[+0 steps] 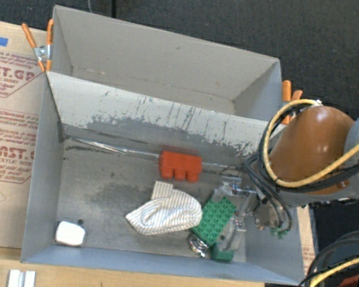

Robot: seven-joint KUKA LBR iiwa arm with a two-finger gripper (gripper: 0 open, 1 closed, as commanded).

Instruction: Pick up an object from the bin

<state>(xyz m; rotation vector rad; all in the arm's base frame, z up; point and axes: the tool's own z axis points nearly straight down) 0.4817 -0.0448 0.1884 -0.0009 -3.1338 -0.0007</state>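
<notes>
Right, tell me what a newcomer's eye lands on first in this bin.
The green studded plastic building plate stands out first. It lies at the right of the grey metal bin, close under the robot arm with its brown dome. Next comes the crumpled white striped cloth mid-floor, up against the plate's left side. Then the orange-red plastic block by the back wall and the small white block in the front-left corner.

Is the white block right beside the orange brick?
No, the white block sits alone in the near left corner, the orange brick by the far wall.
</notes>
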